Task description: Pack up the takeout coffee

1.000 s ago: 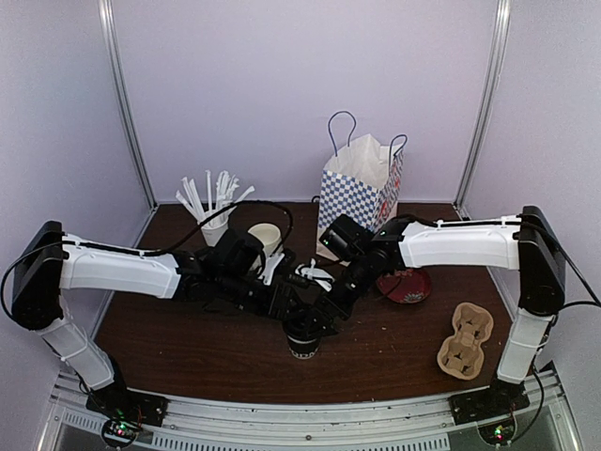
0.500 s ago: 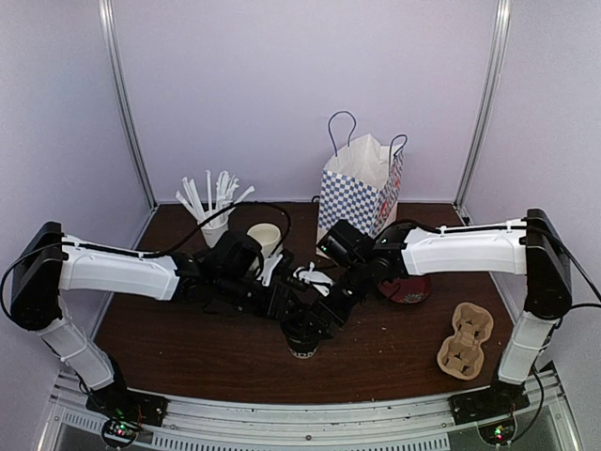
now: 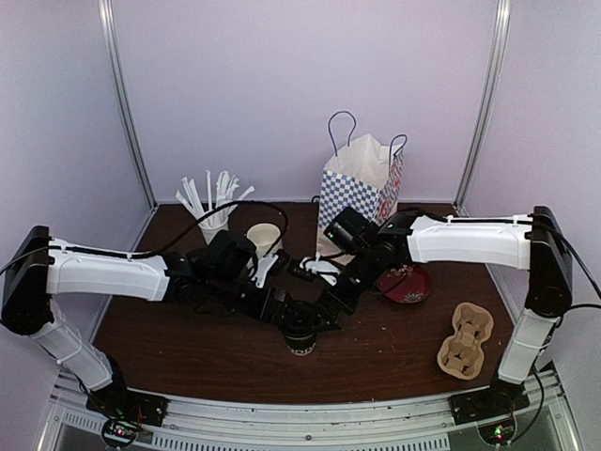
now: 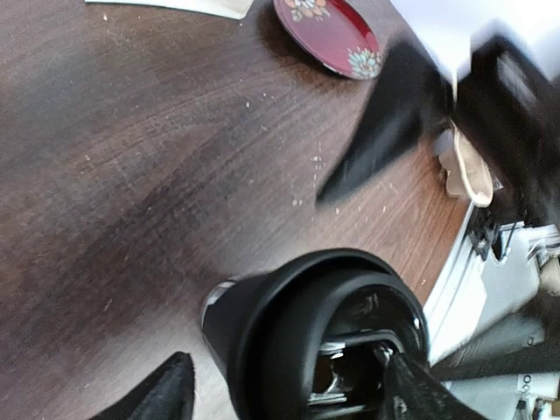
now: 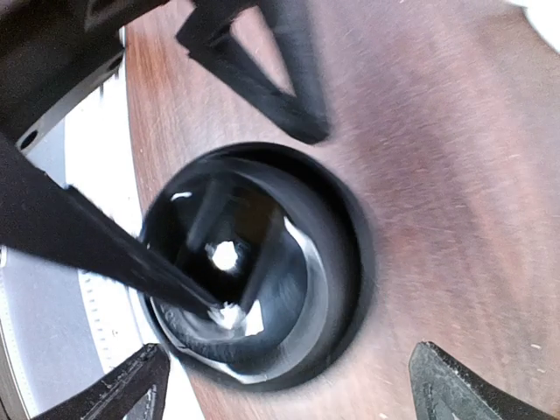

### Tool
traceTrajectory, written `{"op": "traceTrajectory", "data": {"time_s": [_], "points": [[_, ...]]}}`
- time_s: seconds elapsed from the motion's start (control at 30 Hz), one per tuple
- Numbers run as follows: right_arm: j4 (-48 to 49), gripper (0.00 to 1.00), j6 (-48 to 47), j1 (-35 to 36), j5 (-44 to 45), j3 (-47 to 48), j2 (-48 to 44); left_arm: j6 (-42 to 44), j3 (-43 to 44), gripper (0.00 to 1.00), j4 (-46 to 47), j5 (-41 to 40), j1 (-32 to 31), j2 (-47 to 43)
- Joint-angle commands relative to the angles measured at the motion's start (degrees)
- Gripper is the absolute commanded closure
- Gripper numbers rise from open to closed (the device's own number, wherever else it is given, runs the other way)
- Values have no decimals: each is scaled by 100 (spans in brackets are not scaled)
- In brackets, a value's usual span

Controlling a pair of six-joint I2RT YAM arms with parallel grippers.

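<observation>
The takeout coffee (image 3: 300,335), a black paper cup with a round black lid, stands upright on the dark wooden table near its front edge. My left gripper (image 3: 285,318) reaches it from the left. In the left wrist view the cup (image 4: 262,337) sits between the spread fingers (image 4: 168,394) of the left gripper (image 4: 289,395), with a gap on the left side. My right gripper (image 3: 331,301) hangs just above and right of the lid. In the right wrist view the lid (image 5: 262,262) lies ahead of the right gripper (image 5: 293,389), whose jaws stand wide and empty.
A blue checked paper bag (image 3: 362,193) stands at the back. A red plate (image 3: 406,285) and a cardboard cup carrier (image 3: 465,340) lie to the right. A cup of white straws (image 3: 214,211) and a cream mug (image 3: 265,238) are back left.
My left jaws have widened away from the cup's sides. The right gripper dipped toward the lid, then lifted slightly. The cup has stayed in place.
</observation>
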Motion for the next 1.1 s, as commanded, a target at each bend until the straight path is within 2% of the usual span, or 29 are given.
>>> {"op": "traceTrajectory", "data": {"time_s": [0.0,0.17,0.4,0.5,0.63,0.8,0.93,1.07], "points": [[-338,1,-354,-269,-309,334,-493,578,347,19,-471,-284,-91,-409],[-436,1,-377,-437,-647,302,-648,736,534,15,-775,-493,-86,-537],[-202,2,172,-688,-595,12,-635,664,442,17,-1050,-974,2,-744],[-32,8,495,-737,-1010,-191,-497,402,485,23,-995,-721,190,-578],[320,22,907,-815,-1523,-555,-348,311,424,27,-651,-420,258,-392],[444,39,1076,-982,-1409,-621,-243,320,468,30,-510,-174,277,-69],[544,44,1179,-1067,-1703,-617,-102,320,440,32,-374,-29,312,129],[643,43,1254,-1067,-2099,-610,72,320,418,34,-371,24,326,238]]}}
